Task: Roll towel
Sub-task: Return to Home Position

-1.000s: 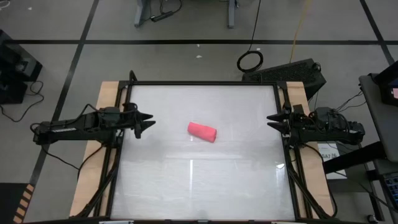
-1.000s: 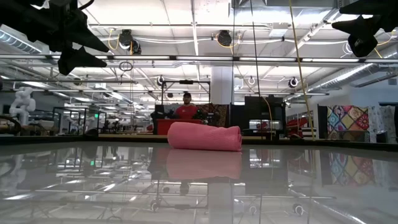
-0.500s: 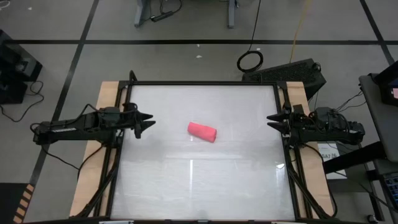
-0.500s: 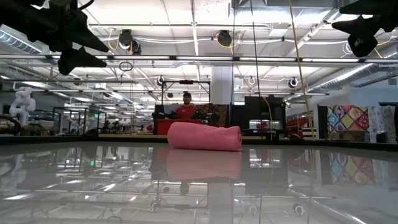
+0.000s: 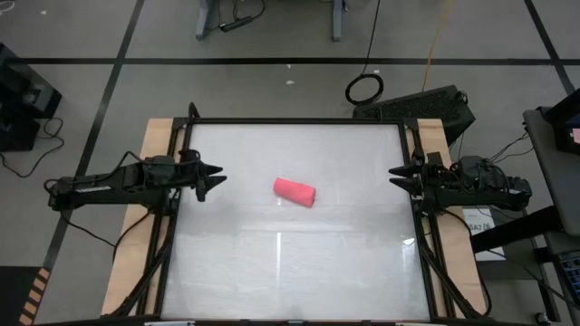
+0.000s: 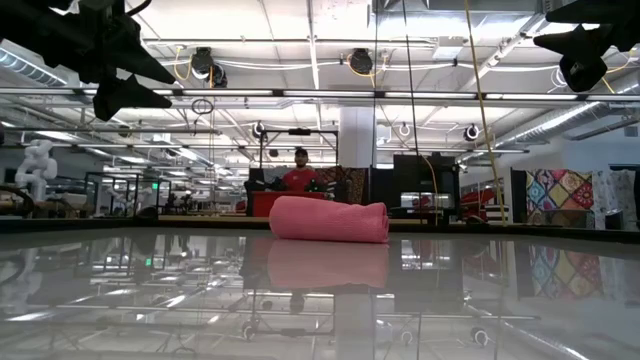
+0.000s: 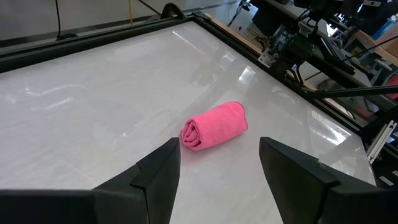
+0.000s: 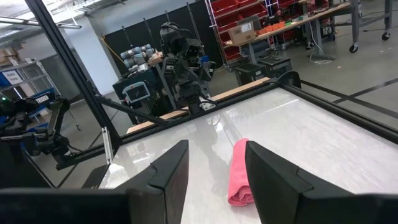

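Note:
The pink towel (image 5: 294, 191) lies rolled into a short tight cylinder on its side near the middle of the glossy white table; its spiral end (image 7: 191, 133) shows in the left wrist view, and it also shows in the low view (image 6: 328, 219) and the right wrist view (image 8: 240, 172). My left gripper (image 5: 218, 177) hangs open above the table's left edge, well clear of the roll. My right gripper (image 5: 394, 177) hangs open above the right edge, also far from it.
A black frame (image 5: 290, 122) borders the table, with wooden strips (image 5: 154, 136) outside it on both sides. A person in red (image 6: 299, 176) stands far behind the table in the room.

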